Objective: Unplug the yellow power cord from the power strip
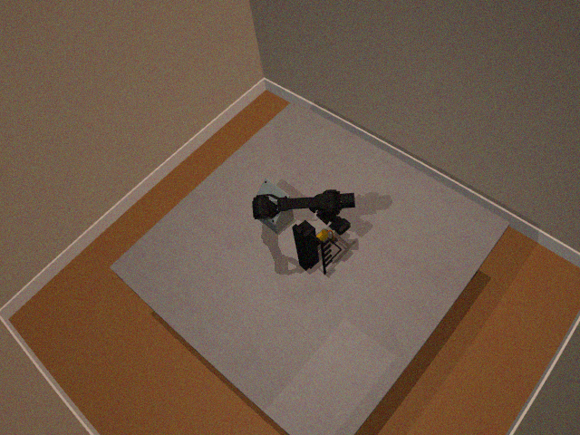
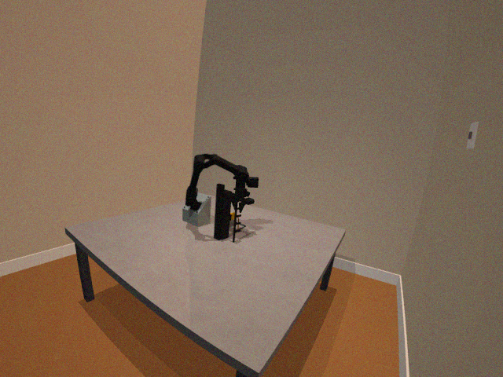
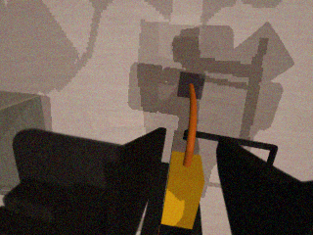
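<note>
The gripper [image 3: 192, 137] stands part-way narrowed with its fingers either side of the plug [image 3: 185, 191]. In the wrist view a sliver of table shows between the plug and the finger on the right of that view, so the jaws look set around it, not clamped on it. I judge it holds nothing yet.

The plug sits against the side of the strip [image 1: 304, 243], about halfway up it, and seems still seated in its socket. The orange cord [image 3: 192, 122] runs from the plug away from the strip, down toward the table [image 1: 187, 262]. The strip stands upright, with a thin black rack [image 1: 329, 255] just beside it on the plug's side. The arm reaches over the strip's top from its base behind it.

By my judgement only the approach is done. Left are closing on the plug, pulling it straight out from the strip, then opening and drawing clear of plug, cord and strip.
</note>
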`<state>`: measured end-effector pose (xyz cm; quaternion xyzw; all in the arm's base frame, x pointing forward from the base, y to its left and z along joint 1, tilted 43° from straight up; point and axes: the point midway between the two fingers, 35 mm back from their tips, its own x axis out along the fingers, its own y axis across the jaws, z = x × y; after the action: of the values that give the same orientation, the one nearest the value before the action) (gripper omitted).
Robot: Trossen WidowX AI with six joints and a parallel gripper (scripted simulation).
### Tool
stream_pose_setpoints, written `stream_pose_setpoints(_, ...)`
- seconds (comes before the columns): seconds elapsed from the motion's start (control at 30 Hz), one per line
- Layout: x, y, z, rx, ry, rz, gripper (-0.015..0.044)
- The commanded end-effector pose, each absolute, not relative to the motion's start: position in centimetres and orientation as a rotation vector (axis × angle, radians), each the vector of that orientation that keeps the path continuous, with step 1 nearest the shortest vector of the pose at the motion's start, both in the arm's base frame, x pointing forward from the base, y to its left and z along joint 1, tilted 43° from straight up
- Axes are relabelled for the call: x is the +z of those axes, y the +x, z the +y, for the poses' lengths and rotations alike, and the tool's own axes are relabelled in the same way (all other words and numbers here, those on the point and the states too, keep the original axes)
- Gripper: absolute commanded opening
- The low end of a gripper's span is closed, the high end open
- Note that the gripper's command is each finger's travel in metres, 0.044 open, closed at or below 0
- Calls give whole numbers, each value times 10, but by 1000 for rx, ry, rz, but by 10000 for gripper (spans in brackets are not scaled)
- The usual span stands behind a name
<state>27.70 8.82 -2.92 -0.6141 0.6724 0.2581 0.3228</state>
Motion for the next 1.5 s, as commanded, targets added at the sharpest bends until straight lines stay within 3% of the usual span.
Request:
stream_pose_setpoints(0.0,-28,277,88,680,-1628,1765,160)
stream_pose_setpoints(1.37,-11,274,50,679,-1630,1767,160)
stream_pose_setpoints(1.47,-9,274,52,678,-1622,1766,81)
